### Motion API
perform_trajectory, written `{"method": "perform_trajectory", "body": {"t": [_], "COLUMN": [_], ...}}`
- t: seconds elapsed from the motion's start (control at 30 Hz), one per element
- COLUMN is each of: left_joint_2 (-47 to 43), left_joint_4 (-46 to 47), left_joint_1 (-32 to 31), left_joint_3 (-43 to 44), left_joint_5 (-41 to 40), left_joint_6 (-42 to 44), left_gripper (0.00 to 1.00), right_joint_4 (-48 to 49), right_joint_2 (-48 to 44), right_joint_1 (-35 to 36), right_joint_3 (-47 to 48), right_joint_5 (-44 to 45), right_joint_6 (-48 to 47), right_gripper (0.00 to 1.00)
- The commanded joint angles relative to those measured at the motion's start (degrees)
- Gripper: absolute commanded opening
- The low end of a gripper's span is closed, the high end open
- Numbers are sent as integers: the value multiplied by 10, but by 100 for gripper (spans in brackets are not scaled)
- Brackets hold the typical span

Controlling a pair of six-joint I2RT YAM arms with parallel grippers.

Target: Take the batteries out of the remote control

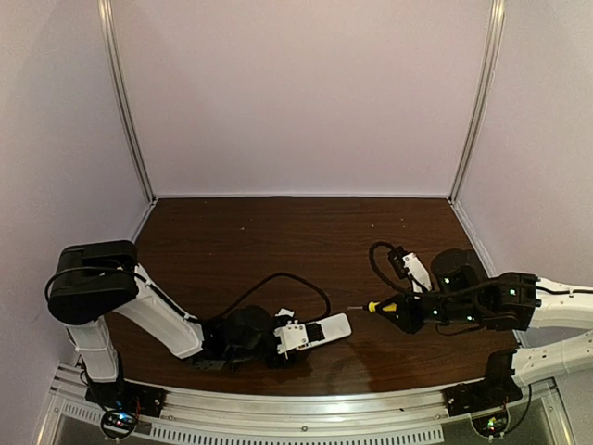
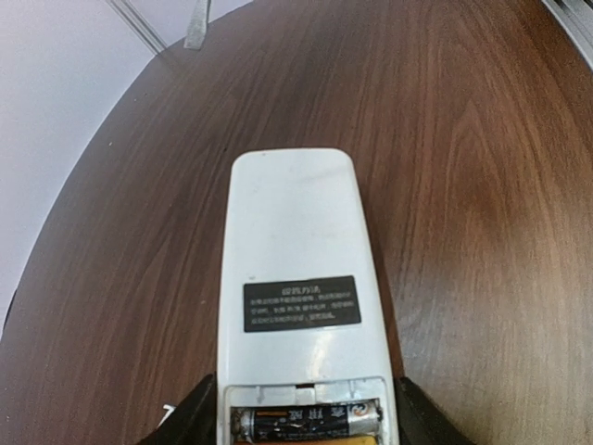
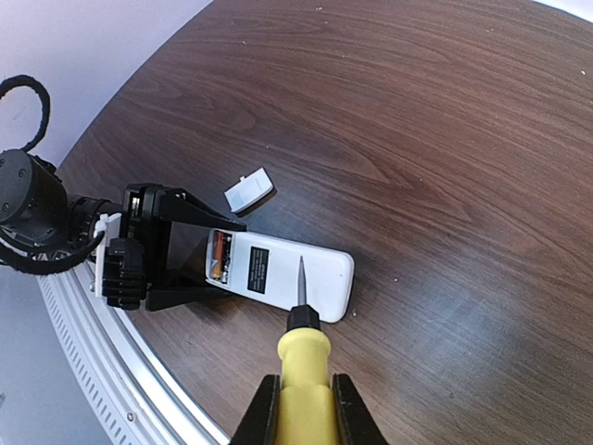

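Dark brown wood-grain worktop (image 1: pixel 278 241) carries the white remote control (image 1: pixel 320 332), which lies back-side up near the front edge.

- Left end effector (image 1: pixel 295 339): pinches the remote control at its compartment end, one black finger (image 2: pixel 196 419) against each long edge.
- Battery compartment: uncovered. The batteries (image 2: pixel 306 419) sit inside it. The dark cell with pale metal ends is fully visible in the left wrist view, while the orange-red cell shows only as a strip at the frame edge.
- Cover piece (image 3: pixel 248 192): small, white, lying on the worktop just beside the left end effector, apart from the remote control.
- Right end effector (image 3: pixel 304 415): pressed onto the yellow handle of a screwdriver (image 3: pixel 303 348), with the blade pointing toward the remote control. The tip is near the remote's free end; contact cannot be confirmed.
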Motion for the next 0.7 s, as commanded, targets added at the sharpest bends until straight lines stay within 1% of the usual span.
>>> {"method": "perform_trajectory", "body": {"t": [0.0,0.1,0.17,0.2,0.3,0.37,0.53,0.67], "left_joint_2": [6,8,10,7,-8,-19,-33,-35], "left_joint_4": [82,147,184,181,138,105,66,66], "left_joint_1": [8,8,9,9,19,29,53,62], "left_joint_3": [-2,-29,-43,-46,-47,-45,-47,-50], "left_joint_5": [-14,-3,-20,-40,-35,2,136,166], "left_joint_6": [24,40,46,44,31,19,-7,-20], "left_gripper": [0,0,0,0,0,0,0,0], "right_joint_4": [19,24,26,28,34,38,42,43], "right_joint_2": [-3,-3,1,5,15,22,39,46], "right_joint_1": [0,0,0,1,0,0,0,0], "right_joint_3": [12,14,16,17,19,21,31,37], "right_joint_5": [38,46,49,48,46,45,37,31], "right_joint_6": [-11,-16,-17,-18,-21,-23,-28,-30], "right_gripper": [0,0,0,0,0,0,0,0]}}
